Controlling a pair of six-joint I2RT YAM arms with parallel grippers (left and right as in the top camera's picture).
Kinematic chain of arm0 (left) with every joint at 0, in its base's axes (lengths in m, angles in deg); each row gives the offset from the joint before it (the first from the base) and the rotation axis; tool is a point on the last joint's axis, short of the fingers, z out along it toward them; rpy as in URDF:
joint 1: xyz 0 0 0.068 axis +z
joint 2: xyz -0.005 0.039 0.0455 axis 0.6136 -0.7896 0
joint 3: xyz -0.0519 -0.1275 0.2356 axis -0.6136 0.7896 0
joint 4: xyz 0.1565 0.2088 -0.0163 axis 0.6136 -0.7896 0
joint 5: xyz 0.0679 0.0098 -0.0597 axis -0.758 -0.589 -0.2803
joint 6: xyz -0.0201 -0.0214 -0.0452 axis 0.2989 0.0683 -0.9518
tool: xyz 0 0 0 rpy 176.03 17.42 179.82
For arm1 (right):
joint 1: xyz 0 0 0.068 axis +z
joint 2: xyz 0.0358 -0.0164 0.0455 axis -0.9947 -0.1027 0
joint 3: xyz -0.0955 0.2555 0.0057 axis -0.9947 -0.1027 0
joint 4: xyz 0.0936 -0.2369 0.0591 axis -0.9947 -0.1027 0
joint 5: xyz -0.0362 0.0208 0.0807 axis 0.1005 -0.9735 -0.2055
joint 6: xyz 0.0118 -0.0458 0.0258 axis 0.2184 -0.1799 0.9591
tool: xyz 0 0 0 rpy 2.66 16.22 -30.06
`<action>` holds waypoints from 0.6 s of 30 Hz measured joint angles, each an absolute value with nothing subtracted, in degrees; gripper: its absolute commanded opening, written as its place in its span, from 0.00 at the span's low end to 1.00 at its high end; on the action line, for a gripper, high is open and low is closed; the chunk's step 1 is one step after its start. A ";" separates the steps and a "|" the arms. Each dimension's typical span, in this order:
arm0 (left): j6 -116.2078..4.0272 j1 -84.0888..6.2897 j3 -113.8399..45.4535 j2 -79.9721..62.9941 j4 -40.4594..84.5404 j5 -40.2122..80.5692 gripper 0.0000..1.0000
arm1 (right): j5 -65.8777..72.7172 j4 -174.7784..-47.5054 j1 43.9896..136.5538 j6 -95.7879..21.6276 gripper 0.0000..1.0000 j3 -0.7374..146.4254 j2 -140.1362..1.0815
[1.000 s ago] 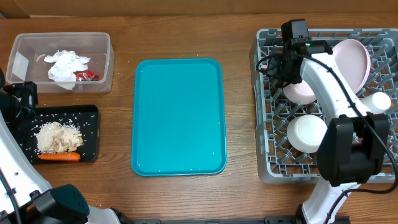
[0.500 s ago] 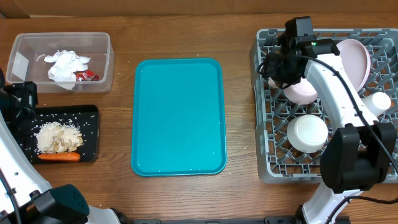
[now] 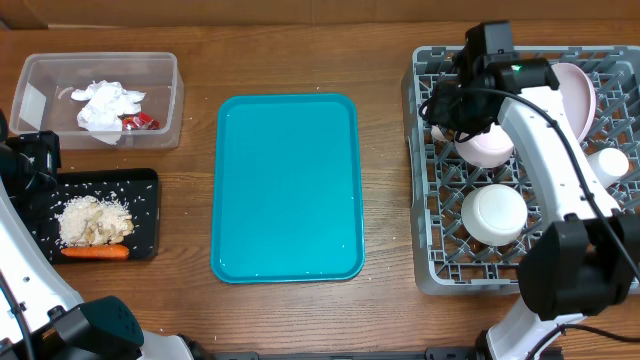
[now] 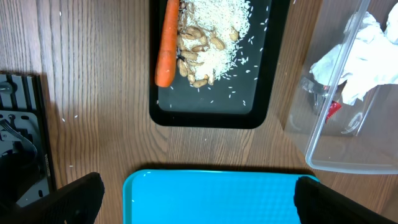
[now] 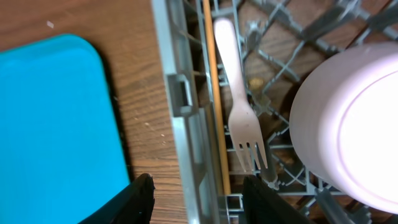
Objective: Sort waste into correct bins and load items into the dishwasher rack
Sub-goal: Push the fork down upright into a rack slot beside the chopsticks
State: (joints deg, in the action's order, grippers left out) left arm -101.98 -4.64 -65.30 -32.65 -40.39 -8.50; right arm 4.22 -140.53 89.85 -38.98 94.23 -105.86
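The grey dishwasher rack point(image 3: 425, 278) at the right holds a pink plate point(image 3: 572, 92), a pink bowl, a white bowl point(image 3: 488, 150) point(image 3: 494, 213) and a small cup point(image 3: 607, 163). My right gripper point(image 3: 443, 108) point(image 5: 204, 200) is open and empty above the rack's left wall. A white fork point(image 5: 239, 112) lies in the rack just ahead of it, beside a bowl point(image 5: 348, 124). The clear tub point(image 3: 165, 70) holds napkins point(image 3: 108, 103) and a red wrapper point(image 3: 140, 122). The black tray point(image 3: 150, 180) holds food scraps point(image 3: 92, 220) and a carrot point(image 3: 95, 252). My left gripper point(image 4: 199, 208) is open and empty.
The teal serving tray point(image 3: 288, 185) lies in the middle of the table and is bare; its edge shows in both wrist views point(image 4: 211, 199) point(image 5: 56, 124). My left arm point(image 3: 35, 155) sits at the table's left edge next to the black tray.
My right arm has risen a little over the rack's left side. The left arm and all the objects have stayed put.
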 measured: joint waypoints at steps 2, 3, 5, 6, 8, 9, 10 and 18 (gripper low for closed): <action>-101.98 -4.64 -65.30 -32.65 -40.39 -8.50 1.00 | 4.68 -140.38 90.00 -38.98 0.50 93.82 -107.26; -101.98 -4.64 -65.30 -32.65 -40.42 -8.50 1.00 | 5.20 -140.31 90.15 -38.98 0.49 93.77 -107.85; -101.98 -4.64 -65.30 -32.65 -40.42 -8.50 1.00 | 6.25 -139.98 90.52 -38.98 0.49 93.77 -109.21; -101.98 -4.64 -65.30 -32.65 -40.39 -8.50 1.00 | 6.75 -139.96 90.54 -38.96 0.49 93.77 -110.19; -101.98 -4.64 -65.30 -32.65 -40.42 -8.50 1.00 | 6.64 -139.61 90.63 -38.85 0.49 93.77 -111.77; -101.98 -4.64 -65.30 -32.65 -40.39 -8.52 1.00 | 6.62 -139.37 90.63 -38.78 0.49 93.77 -111.85; -101.98 -4.64 -65.30 -32.65 -40.42 -8.50 1.00 | 6.67 -139.50 90.63 -38.74 0.49 93.79 -111.85; -101.98 -4.64 -65.30 -32.65 -40.42 -8.50 1.00 | 6.49 -139.72 90.63 -38.61 0.48 93.90 -111.98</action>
State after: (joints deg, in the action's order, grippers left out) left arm -101.98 -4.64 -65.30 -32.65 -40.42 -8.50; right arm 6.49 -139.72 90.63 -38.61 93.90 -111.98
